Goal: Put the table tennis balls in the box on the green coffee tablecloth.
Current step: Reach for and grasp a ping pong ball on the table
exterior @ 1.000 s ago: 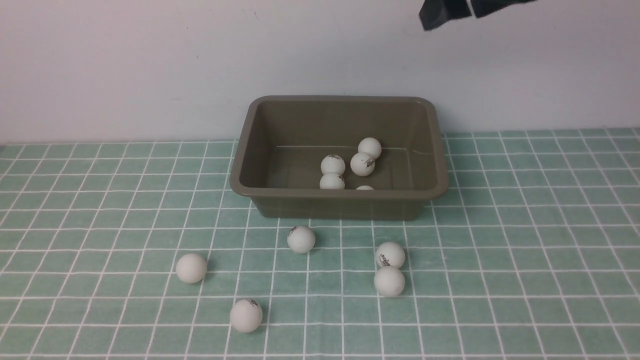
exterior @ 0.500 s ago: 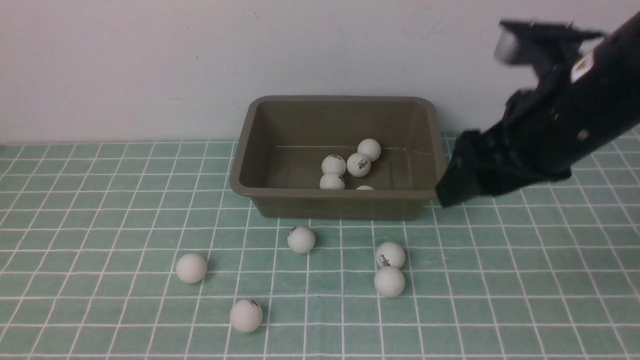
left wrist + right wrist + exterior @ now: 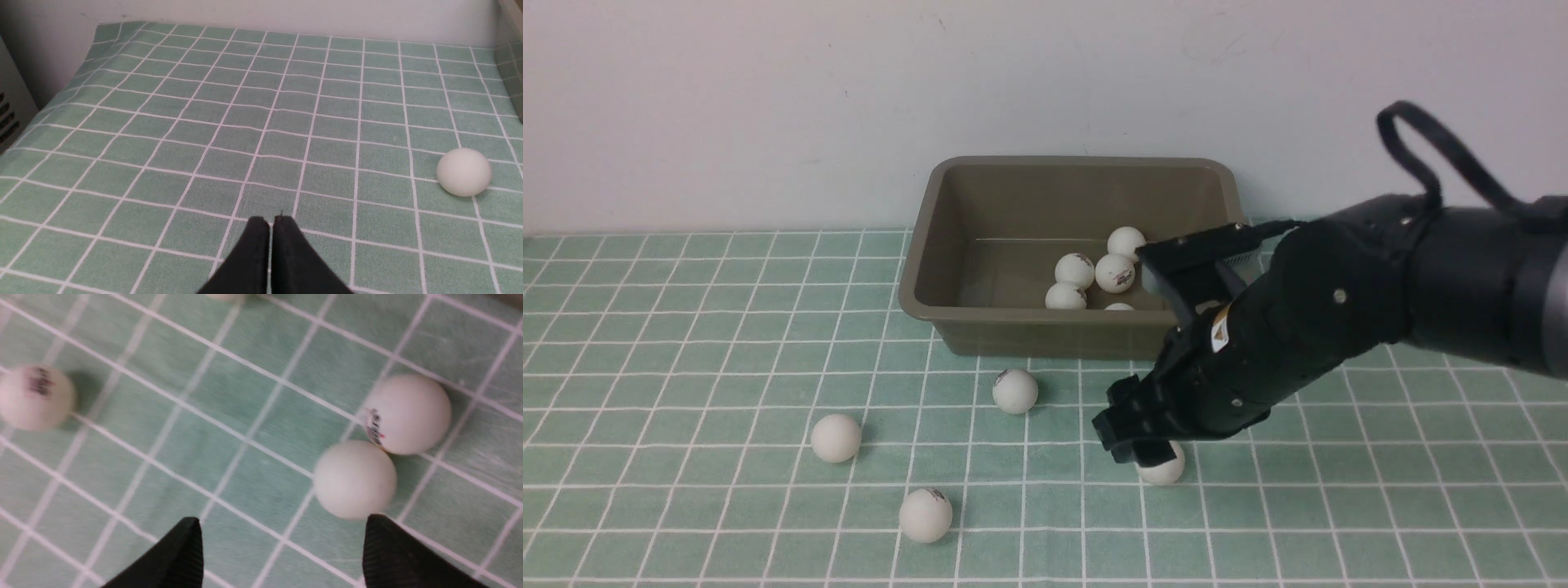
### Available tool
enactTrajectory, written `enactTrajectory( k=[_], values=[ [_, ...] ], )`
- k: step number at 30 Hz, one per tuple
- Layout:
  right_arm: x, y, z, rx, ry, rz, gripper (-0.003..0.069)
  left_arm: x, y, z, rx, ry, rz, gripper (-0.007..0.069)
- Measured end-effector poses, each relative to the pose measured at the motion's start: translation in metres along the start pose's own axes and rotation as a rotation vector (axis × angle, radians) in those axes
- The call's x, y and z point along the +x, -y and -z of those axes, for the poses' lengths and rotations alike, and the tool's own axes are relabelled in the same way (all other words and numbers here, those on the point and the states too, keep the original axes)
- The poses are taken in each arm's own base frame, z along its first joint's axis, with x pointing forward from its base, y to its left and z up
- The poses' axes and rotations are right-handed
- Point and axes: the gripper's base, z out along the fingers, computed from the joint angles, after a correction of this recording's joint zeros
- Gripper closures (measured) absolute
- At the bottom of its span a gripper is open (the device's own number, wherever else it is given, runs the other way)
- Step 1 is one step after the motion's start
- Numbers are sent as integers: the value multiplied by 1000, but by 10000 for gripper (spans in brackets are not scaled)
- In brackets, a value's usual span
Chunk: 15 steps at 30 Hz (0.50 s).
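The olive-brown box (image 3: pixel 915 304) stands at the back of the green coffee tablecloth (image 3: pixel 686 327) with several table tennis balls (image 3: pixel 1115 273) in it. More balls lie on the cloth in front: one (image 3: pixel 1014 390) near the box, one (image 3: pixel 836 438) to the left, one (image 3: pixel 925 515) nearest the front. My right gripper (image 3: pixel 1139 441) is low over a pair of touching balls and covers most of them in the front view. It is open and holds nothing (image 3: pixel 282 526). The plain ball (image 3: pixel 354 479) lies just ahead of one fingertip (image 3: pixel 384 539), with the logo ball (image 3: pixel 408 413) behind it. My left gripper (image 3: pixel 271 222) is shut and empty.
A white wall rises right behind the box. In the left wrist view one ball (image 3: pixel 463 171) rests on the cloth, the cloth's far edge meets the wall, and a grey vented panel (image 3: pixel 10 110) stands beside the table.
My right arm swept down from the top right, past the box's right side, to the two balls in front of it. The balls inside the box shifted slightly.
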Motion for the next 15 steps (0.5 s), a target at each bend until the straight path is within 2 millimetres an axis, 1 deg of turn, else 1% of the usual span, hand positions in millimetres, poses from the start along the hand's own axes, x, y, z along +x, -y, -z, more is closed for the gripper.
enactTrajectory(
  k=[2, 5, 12, 15],
  values=[
    [3, 1, -12, 64, -34, 26, 197, 0, 0, 0, 0, 0, 0, 629],
    [6, 4, -19, 134, -58, 16, 213, 0, 0, 0, 0, 0, 0, 629],
    [5, 6, -21, 164, -45, 12, 216, 0, 0, 0, 0, 0, 0, 629],
    [5, 6, -26, 163, -50, 10, 216, 0, 0, 0, 0, 0, 0, 629]
  ],
)
